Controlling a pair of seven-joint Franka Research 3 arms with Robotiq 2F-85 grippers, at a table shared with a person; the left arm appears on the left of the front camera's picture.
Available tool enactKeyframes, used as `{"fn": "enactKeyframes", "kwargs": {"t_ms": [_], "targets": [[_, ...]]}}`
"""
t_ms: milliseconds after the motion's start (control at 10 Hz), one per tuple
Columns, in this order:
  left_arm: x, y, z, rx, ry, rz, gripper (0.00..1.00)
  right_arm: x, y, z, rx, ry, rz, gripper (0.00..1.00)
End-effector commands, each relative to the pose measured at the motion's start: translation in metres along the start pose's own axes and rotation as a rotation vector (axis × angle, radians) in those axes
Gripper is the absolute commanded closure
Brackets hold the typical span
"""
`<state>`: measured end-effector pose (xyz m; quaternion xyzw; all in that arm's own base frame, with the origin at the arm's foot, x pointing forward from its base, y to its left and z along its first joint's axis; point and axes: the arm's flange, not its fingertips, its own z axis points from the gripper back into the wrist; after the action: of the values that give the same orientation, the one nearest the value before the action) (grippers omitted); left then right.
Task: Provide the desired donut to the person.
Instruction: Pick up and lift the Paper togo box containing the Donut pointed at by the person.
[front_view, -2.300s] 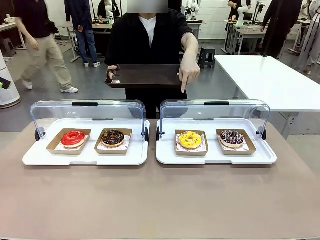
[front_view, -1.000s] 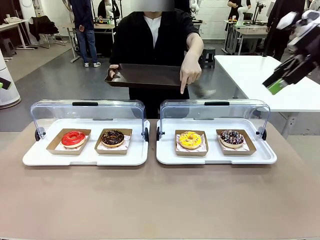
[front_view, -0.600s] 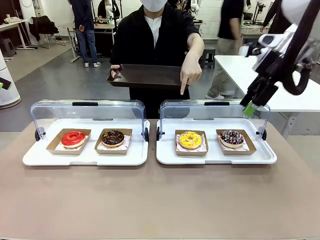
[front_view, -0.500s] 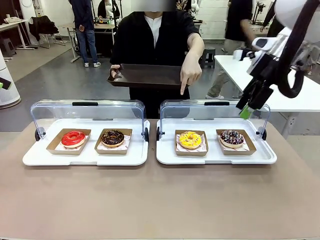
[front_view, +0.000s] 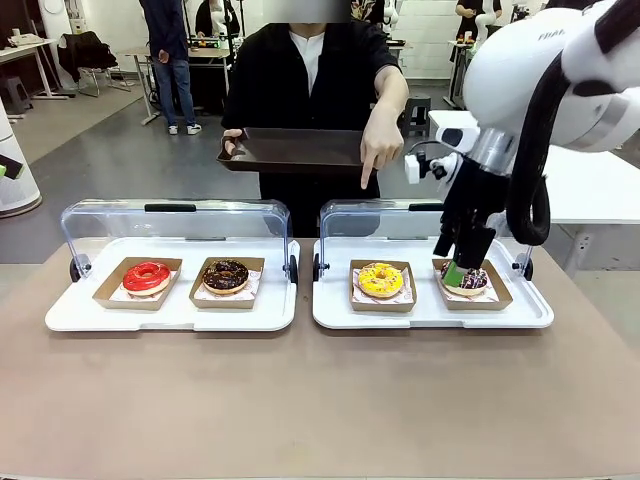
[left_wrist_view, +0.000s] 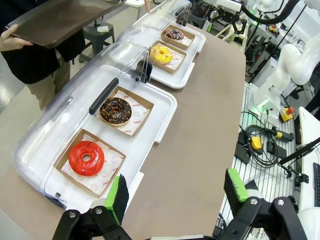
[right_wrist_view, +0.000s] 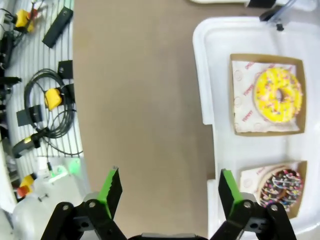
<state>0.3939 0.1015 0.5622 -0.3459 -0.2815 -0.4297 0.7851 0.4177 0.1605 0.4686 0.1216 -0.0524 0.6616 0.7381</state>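
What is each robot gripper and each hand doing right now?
Left gripper: open, empty.
Right gripper: open, empty.
Person's tray hand: holding the dark tray.
Person's other hand: pointing down, holding nothing.

1. Right arm (front_view: 512, 70), white shell near top: grey letters, approx. "FRA", rest cut off.
2. Paper liner (right_wrist_view: 245, 96) under yellow donut (right_wrist_view: 278, 95): small red print, illegible.

The right arm (front_view: 530, 70) was glossy white, with grey lettering at 12 o'clock on its bulky joint and a thick black cable (front_view: 519, 190) looping at 6 o'clock. The right gripper (front_view: 455, 272) was black with green pads. The person (front_view: 305, 75) wore a black top over a white shirt.
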Motion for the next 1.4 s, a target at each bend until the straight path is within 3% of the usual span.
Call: {"fn": "enactKeyframes", "kwargs": {"t_ms": [0,100,700,1300], "targets": [[0.002,-0.001,0.001,-0.007,-0.013,0.018,0.0,-0.017,0.008,0.016,0.014,-0.101,0.003,0.0],[0.002,-0.001,0.001,-0.007,-0.013,0.018,0.0,0.0,0.0,0.0,0.0,0.0,0.0,0.0],[0.002,-0.001,0.001,-0.007,-0.013,0.018,0.0,-0.002,0.001,0.002,0.005,-0.015,0.006,0.0],[0.002,-0.001,0.001,-0.007,-0.013,0.018,0.0,0.052,-0.036,-0.058,-0.078,0.156,0.076,0.0]]}}
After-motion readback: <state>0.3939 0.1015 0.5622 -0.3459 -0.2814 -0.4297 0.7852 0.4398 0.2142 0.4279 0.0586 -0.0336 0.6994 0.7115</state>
